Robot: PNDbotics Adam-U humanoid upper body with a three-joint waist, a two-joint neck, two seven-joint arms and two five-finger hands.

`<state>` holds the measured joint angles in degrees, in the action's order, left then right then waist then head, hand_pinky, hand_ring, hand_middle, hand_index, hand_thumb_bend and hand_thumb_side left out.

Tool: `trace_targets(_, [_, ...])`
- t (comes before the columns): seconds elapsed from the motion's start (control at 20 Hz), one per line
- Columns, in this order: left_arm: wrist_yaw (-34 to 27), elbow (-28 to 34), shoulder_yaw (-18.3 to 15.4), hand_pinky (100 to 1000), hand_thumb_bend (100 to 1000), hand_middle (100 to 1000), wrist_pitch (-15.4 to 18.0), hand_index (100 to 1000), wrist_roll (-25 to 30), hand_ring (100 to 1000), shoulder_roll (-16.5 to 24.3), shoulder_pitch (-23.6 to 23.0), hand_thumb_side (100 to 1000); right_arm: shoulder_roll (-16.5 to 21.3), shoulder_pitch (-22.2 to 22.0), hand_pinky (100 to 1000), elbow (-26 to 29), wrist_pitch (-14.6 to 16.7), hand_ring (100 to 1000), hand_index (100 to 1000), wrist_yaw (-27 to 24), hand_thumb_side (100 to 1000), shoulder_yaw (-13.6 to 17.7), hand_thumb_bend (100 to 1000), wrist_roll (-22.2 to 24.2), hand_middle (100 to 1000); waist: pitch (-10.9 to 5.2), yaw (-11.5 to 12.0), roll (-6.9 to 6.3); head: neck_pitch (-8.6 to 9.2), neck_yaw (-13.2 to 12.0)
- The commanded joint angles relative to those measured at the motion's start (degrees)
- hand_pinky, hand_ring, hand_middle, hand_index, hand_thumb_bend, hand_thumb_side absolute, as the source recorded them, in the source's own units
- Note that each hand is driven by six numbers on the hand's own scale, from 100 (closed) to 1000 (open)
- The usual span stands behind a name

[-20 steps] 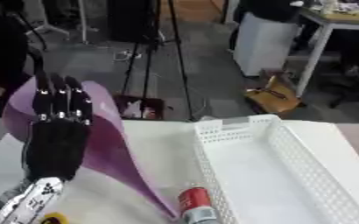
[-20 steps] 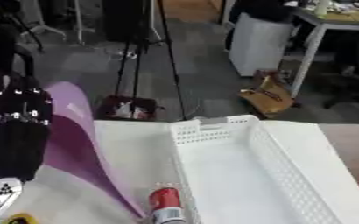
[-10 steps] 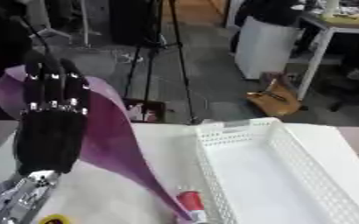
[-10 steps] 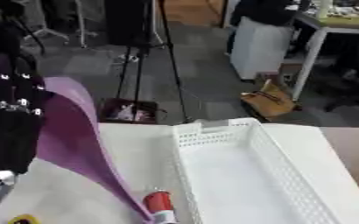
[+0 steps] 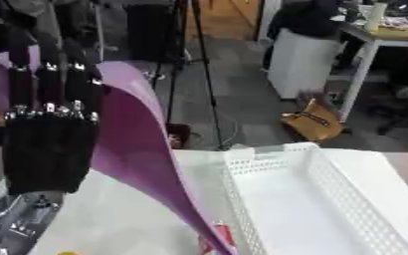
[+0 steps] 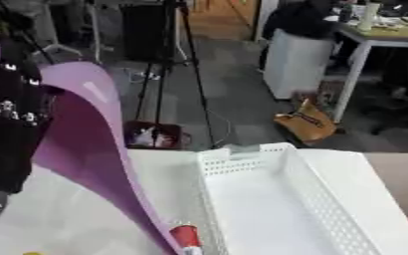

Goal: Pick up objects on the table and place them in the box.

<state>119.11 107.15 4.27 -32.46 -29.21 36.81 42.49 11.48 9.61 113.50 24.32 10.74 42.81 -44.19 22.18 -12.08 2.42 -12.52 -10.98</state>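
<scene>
One left hand (image 5: 49, 144) at frame left, fingers straight, backed by curved purple sheet (image 5: 142, 149); white basket (image 6: 286, 209) lower right; red-capped item (image 6: 186, 236) beside it.

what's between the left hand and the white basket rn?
A curved purple sheet rises between the left hand and the white basket; a red-capped item lies at its foot. Clearest in the left eye view.

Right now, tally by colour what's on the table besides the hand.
White box: 1
Purple curved sheet: 1
Red-topped item beside the box: 1
Small yellow thing at the bottom edge, unclear: 1
Total: 4
</scene>
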Motion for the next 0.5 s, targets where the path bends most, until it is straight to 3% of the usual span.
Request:
trace_targets(0.05, [0.4,2.9,-1.0,795,443,610,1.0,577,-1.2,697,0.6,1.6,387,2.5,0.3,594,1.1,0.7,560,593,-0.2,460,0.1,100,-1.2,533,-1.61,0.0,-0.09,0.09,0.1])
trace_targets(0.5, [1.1,5.1,-1.1,791,441,608,4.0,576,-1.7,699,-0.5,4.6,395,3.0,0.3,593,1.1,0.5,560,593,-0.1,460,-0.3,100,-1.4,533,-2.33,-0.1,-0.32,-1.18,0.3])
